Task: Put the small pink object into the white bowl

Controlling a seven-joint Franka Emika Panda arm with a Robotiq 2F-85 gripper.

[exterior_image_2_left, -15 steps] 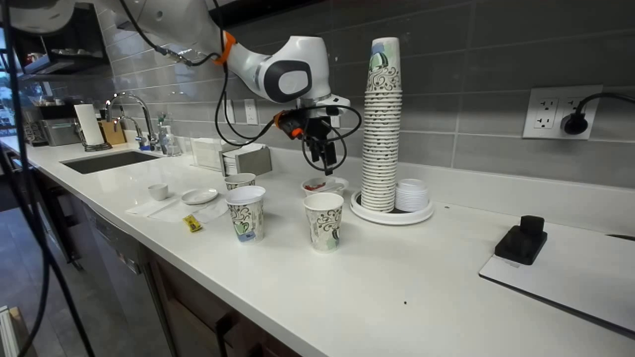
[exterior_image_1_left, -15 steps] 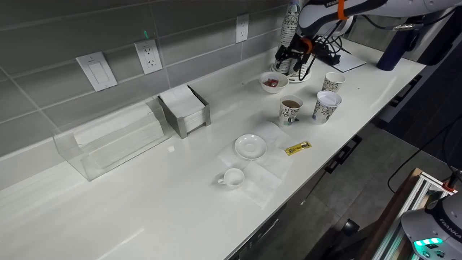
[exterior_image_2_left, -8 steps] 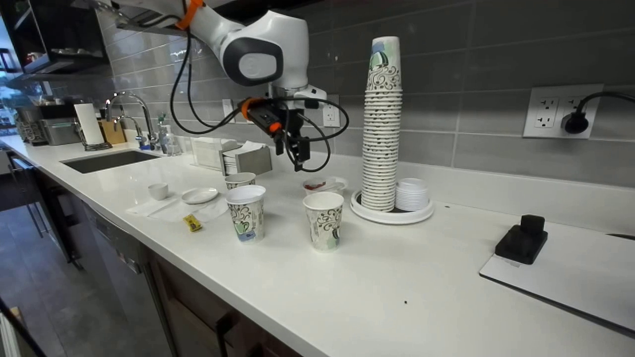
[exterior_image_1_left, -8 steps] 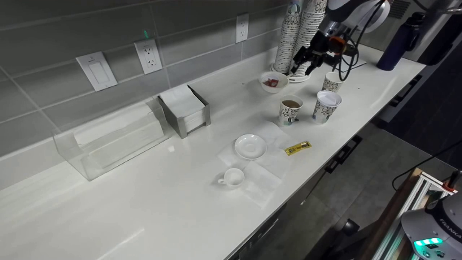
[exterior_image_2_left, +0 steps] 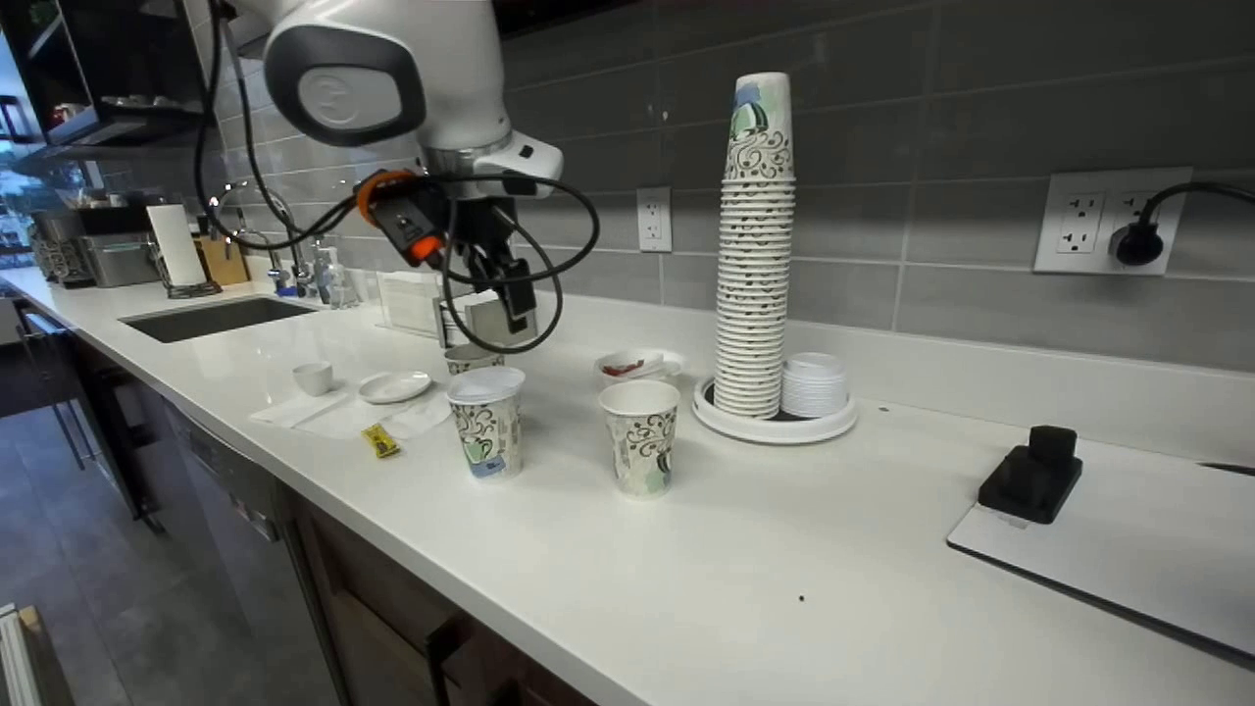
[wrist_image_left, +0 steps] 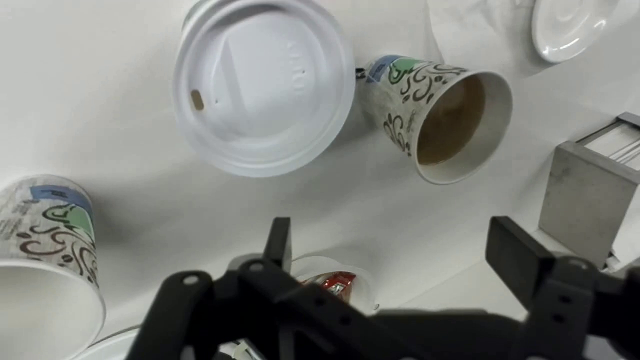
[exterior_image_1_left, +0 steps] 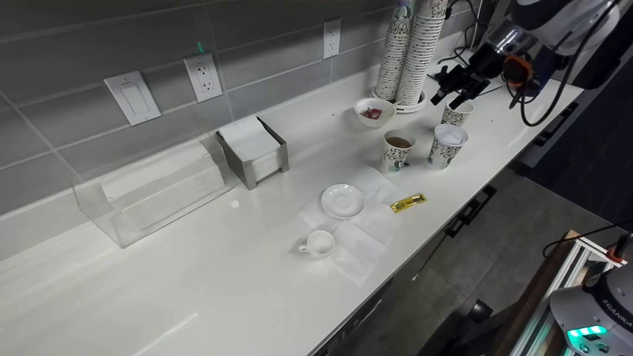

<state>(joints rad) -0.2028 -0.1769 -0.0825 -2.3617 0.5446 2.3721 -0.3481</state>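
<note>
The white bowl (exterior_image_1_left: 382, 122) stands near the wall, beside the stacked cups. It also shows in an exterior view (exterior_image_2_left: 675, 363), partly behind a paper cup. In it lies a red wrapped packet (exterior_image_1_left: 372, 113), also seen in the wrist view (wrist_image_left: 340, 283), where my finger partly covers it and the bowl. No separate small pink object can be made out; whether the red packet is it I cannot tell. My gripper (wrist_image_left: 393, 239) is open with nothing between its fingers. In an exterior view my gripper (exterior_image_1_left: 445, 103) hangs in the air over the paper cups, apart from the bowl.
A lidded cup (wrist_image_left: 265, 90), a cup of brown drink (wrist_image_left: 450, 120) and an uncovered cup (exterior_image_2_left: 639, 441) stand below my gripper. A tall cup stack (exterior_image_2_left: 753, 284), a napkin holder (exterior_image_1_left: 269, 168), a saucer (exterior_image_1_left: 343, 200), a teacup (exterior_image_1_left: 320, 243) and a yellow packet (exterior_image_1_left: 408, 202) are also on the counter.
The gripper has moved away from above the bowl, toward the counter's front and over the paper cups. The red packet stays in the bowl; the objects on the counter have not moved.
</note>
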